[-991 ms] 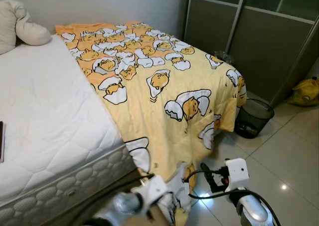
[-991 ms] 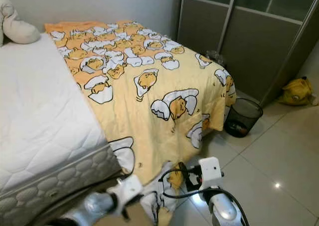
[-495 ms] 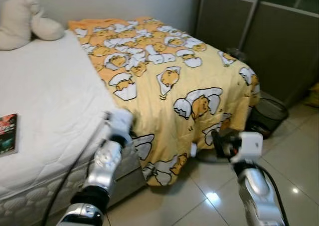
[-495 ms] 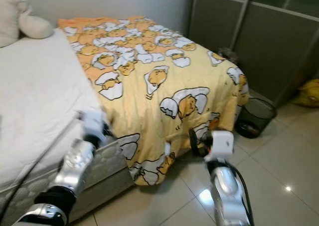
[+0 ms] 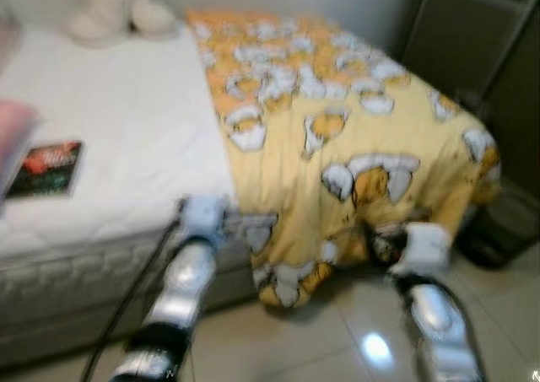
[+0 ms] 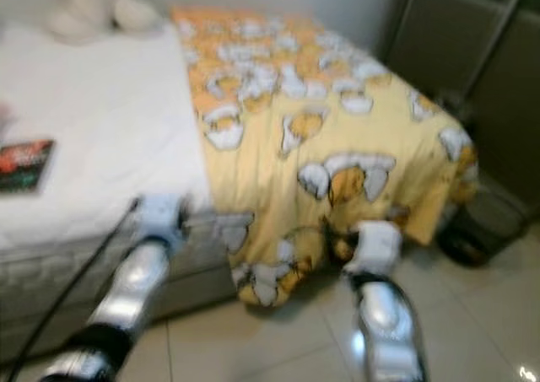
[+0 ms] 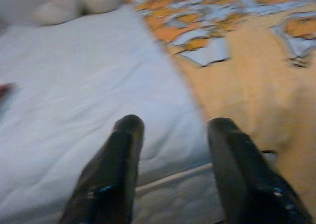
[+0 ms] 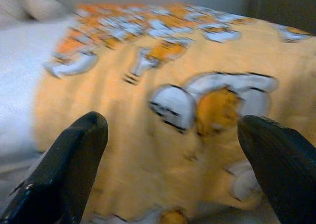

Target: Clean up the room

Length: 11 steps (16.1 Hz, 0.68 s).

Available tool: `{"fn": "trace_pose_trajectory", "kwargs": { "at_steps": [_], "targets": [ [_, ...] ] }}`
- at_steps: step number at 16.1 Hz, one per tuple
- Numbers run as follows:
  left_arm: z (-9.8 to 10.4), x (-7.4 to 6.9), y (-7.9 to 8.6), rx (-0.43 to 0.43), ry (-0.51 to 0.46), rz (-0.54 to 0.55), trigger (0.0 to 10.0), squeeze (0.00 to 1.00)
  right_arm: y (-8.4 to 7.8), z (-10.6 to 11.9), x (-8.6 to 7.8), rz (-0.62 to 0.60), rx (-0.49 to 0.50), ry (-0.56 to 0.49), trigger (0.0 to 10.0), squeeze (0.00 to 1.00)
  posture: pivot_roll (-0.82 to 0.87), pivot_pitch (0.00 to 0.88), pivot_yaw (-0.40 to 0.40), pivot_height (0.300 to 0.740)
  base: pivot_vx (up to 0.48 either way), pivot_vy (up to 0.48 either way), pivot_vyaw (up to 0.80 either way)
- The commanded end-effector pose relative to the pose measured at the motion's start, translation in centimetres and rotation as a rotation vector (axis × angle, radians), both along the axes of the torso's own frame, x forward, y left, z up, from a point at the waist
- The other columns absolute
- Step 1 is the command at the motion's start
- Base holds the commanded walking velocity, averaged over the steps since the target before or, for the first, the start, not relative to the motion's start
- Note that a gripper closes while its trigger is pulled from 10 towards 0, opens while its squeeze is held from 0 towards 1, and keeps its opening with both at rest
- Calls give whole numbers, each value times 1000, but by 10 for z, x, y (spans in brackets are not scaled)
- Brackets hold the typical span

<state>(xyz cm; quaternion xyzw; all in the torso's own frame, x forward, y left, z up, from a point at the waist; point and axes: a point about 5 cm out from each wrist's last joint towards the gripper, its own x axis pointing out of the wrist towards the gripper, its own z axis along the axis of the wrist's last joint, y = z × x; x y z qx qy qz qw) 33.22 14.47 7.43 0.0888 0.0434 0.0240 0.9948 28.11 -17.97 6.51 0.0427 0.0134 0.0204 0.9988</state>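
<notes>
All views are motion-blurred, so fine detail is lost. The yellow cartoon-print blanket (image 5: 337, 121) covers the right half of the white quilted mattress (image 5: 110, 146) and drapes over its near right corner to the floor. The left gripper (image 7: 173, 130), fingers spread, hovers at the mattress edge; the right gripper (image 8: 173, 130), fingers spread wide, faces the hanging blanket. A dark book (image 5: 46, 169) lies at the left.

The blanket (image 5: 337, 121) lay over the right half of the mattress (image 5: 118, 146) and hung down its front edge. A book (image 5: 49, 168) lay on the left, a pillow (image 5: 118, 15) behind, a bin (image 5: 498, 230) on the floor at right
</notes>
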Motion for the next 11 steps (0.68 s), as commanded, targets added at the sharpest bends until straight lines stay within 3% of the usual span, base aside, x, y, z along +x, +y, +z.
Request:
{"fn": "trace_pose_trajectory", "kwargs": {
  "at_steps": [1, 8, 9, 10, 11],
  "targets": [
    [5, 4, -16, 0, 3, -23, 10000, 1000, -10, 2, 0, -28, -16, -1, 10000, 0, 18, 0, 17, 731, 0, -480, 569],
    [4, 9, -20, 10, 38, -50, 10000, 1000, -8, 1, 3, -29, -16, -1, 10000, 0, 18, 0, 25, 731, 0, -471, 572],
    [4, 9, -24, 51, 28, -71, 10000, 1000, -9, 0, 2, -32, -17, 4, 10000, 0, 19, 0, 23, 731, 0, -469, 569],
    [3, 9, -26, 71, 30, -73, 10000, 0, -10, -2, 1, -33, -16, 10, 10000, 0, 20, 0, 21, 731, 0, 0, 569],
    [6, 11, -25, 52, 13, -81, 10000, 0, -9, -4, 1, -31, -17, 17, 10000, 0, 21, 0, 18, 731, 0, 0, 575]
  ]
}}
